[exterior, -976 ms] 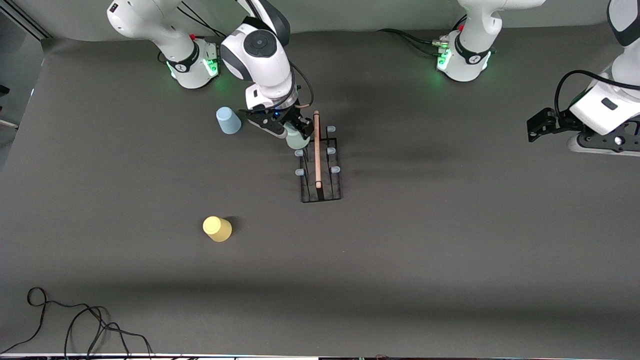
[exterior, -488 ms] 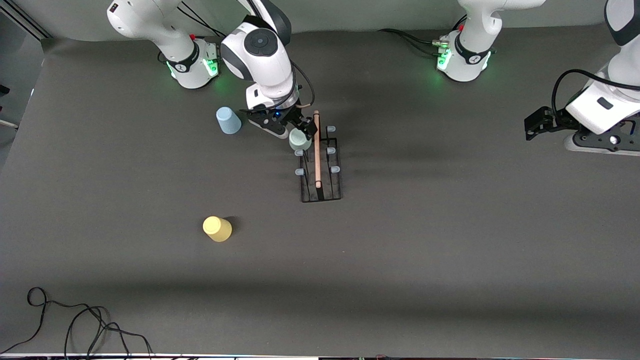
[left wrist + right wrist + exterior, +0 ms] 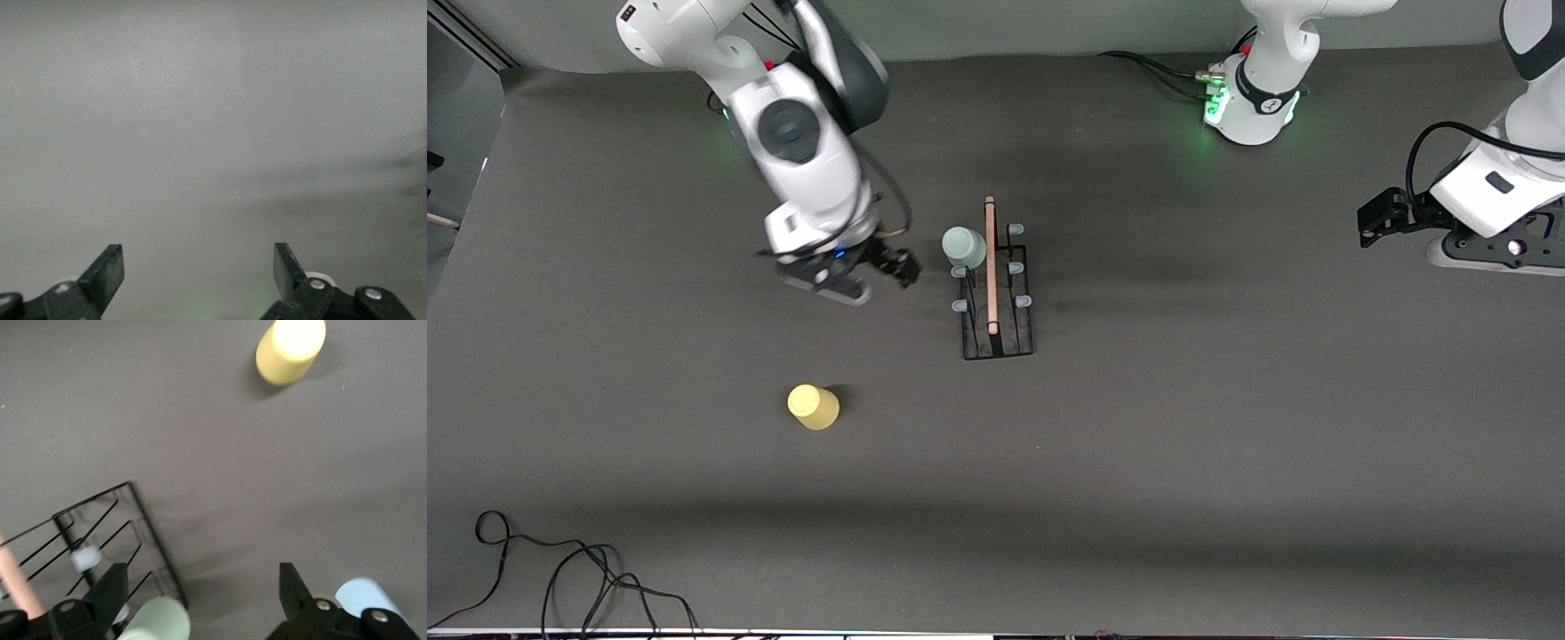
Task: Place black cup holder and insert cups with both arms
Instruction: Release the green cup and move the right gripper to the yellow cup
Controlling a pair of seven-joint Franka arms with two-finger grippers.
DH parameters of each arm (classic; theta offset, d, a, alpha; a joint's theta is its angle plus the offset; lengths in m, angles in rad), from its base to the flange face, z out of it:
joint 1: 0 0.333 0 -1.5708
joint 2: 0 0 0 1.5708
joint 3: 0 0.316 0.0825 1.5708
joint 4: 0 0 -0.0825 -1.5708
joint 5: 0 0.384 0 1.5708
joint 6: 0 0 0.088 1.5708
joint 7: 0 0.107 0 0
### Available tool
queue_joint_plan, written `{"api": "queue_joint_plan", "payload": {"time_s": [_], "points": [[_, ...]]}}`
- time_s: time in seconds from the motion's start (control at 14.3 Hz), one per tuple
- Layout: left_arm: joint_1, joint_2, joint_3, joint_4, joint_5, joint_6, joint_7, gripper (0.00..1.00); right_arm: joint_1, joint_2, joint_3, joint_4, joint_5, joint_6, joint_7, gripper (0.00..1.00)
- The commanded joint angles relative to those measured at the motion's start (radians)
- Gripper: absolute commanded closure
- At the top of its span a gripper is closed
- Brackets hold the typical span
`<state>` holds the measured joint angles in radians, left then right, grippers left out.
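The black cup holder point(image 3: 996, 311) stands mid-table with its wooden rod handle point(image 3: 990, 267) on top. The pale green cup point(image 3: 963, 246) sits upside down on a peg at the end of the holder farthest from the front camera. My right gripper point(image 3: 889, 265) is open and empty, beside the holder toward the right arm's end of the table. Its wrist view shows the holder point(image 3: 100, 533), the green cup point(image 3: 157, 620), the light blue cup point(image 3: 363, 595) and the yellow cup point(image 3: 290, 350). The yellow cup point(image 3: 813, 406) stands alone nearer the front camera. My left gripper point(image 3: 1380, 220) waits open at the left arm's end.
The right arm hides the light blue cup in the front view. A black cable point(image 3: 560, 569) lies on the table near the front edge at the right arm's end. The left wrist view shows only bare grey surface between the open fingers point(image 3: 107, 273).
My right gripper has let go of the green cup, leaving it on the holder's peg, and has drawn back from the holder toward the right arm's end. The left arm has barely moved.
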<state>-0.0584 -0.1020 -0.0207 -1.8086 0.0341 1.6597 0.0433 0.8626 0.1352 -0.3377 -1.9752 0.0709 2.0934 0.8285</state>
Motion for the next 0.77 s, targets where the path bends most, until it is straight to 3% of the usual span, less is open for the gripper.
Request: {"api": "queue_joint_plan", "payload": {"time_s": [0.0,0.28,0.7], "points": [[-0.006,-0.01,0.004,0.006,0.006,0.0,0.012,0.0,-0.011,0.065,-0.093,0.03,0.062,-0.007,-0.204,0.0],[-0.003,-0.008,0.007,0.003,0.006,-0.009,0.012,0.0,-0.138,0.158,-0.113,0.065,0.153,0.022,-0.438,0.0],[-0.006,-0.008,0.007,0.003,0.004,-0.008,0.01,0.0,-0.206,0.335,-0.113,0.116,0.216,0.2,-0.561,0.0]]}}
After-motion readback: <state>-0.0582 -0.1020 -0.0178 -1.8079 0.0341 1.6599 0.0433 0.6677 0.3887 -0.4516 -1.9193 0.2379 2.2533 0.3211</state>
